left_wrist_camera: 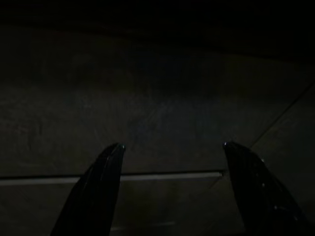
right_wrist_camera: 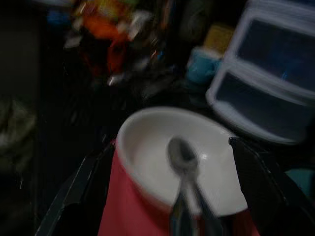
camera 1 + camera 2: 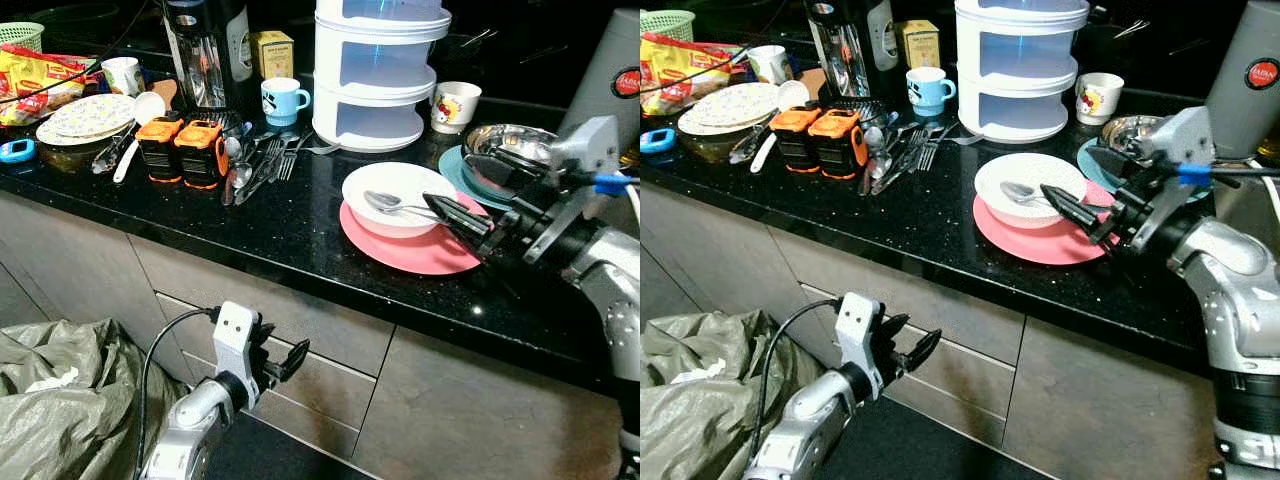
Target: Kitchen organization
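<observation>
On a black speckled kitchen counter (image 3: 300, 235), a white three-tier container (image 3: 378, 70) is standing behind a white bowl (image 3: 398, 198) that is sitting on a pink plate (image 3: 420, 250), with a metal spoon (image 3: 390, 204) lying in the bowl. Just right of the plate, a steel bowl (image 3: 505, 150) is resting on a teal plate (image 3: 455, 170). Toward the left, two orange-and-black packs (image 3: 182, 148) are standing beside a loose pile of cutlery (image 3: 262, 162), with a blue mug (image 3: 282, 100) behind it and a patterned plate (image 3: 88, 115) farther left. The right gripper (image 3: 1068, 210) is hovering over the pink plate at the bowl's rim, its fingers spread apart and grasping nothing; the right wrist view is showing the two black fingers (image 2: 78, 191) flanking bowl and spoon, a blurred picture. The left gripper (image 3: 285, 362) is hanging low before the grey drawer fronts (image 3: 330, 340), released, and the left wrist view is showing its parted fingers (image 1: 96, 191) against a dark panel. A grey cylinder (image 3: 1255, 85) at the far right is bearing a round red label whose writing is too small to read, as is the print on the yellow snack bag (image 3: 30, 80).
</observation>
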Robot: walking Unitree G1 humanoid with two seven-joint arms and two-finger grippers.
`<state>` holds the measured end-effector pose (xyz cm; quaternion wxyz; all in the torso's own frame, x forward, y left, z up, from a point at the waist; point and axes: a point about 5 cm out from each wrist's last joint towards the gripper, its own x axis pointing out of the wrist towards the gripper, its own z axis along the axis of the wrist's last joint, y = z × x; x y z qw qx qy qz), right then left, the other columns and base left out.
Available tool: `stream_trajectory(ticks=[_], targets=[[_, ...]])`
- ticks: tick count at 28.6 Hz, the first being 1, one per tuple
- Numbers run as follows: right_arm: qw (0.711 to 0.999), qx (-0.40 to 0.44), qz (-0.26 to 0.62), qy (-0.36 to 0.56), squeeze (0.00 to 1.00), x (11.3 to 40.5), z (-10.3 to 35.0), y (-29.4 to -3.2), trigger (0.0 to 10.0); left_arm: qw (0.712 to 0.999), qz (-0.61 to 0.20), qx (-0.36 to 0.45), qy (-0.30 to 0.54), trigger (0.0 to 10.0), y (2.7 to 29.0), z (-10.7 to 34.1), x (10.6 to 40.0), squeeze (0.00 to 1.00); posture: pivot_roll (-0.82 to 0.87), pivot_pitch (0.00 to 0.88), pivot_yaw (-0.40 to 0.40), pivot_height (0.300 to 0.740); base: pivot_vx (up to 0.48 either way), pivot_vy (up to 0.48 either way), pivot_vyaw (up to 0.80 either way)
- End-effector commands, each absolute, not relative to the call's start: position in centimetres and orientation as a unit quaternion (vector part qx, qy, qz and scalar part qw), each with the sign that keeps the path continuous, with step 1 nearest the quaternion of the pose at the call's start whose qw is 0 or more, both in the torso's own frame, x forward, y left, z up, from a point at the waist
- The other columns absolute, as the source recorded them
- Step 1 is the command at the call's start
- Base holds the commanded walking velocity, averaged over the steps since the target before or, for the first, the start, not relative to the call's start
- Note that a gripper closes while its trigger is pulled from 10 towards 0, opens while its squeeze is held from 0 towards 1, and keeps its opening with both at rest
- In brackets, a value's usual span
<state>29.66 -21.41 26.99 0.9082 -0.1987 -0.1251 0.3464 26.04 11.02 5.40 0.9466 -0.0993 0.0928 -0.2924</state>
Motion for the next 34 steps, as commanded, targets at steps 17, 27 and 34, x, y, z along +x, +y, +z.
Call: stream_trajectory(ticks=[17, 27, 34], targets=[[0.835, -0.448, 0.315, -0.053, 0.0, 30.5, 25.6, -21.5, 10.0, 0.946, -0.281, -0.131, 0.096, 10.0, 11.6, 5.4, 26.1, 0.0, 0.1, 0.0, 0.027, 0.74, 0.0, 0.0, 0.0], [0.822, -0.478, 0.304, -0.052, 0.0, 30.9, 25.4, -21.5, 0.0, 0.946, -0.281, -0.132, 0.096, 10.0, 11.6, 5.4, 26.2, 0.0, 0.1, 0.0, 0.026, 0.74, 0.0, 0.0, 0.0], [0.821, -0.483, 0.298, -0.06, 0.0, 31.1, 25.6, -21.5, 0.0, 0.946, -0.281, -0.132, 0.094, 10.0, 11.5, 5.5, 26.3, 0.0, 0.09, 0.0, 0.023, 0.74, 0.0, 0.0, 0.0]])
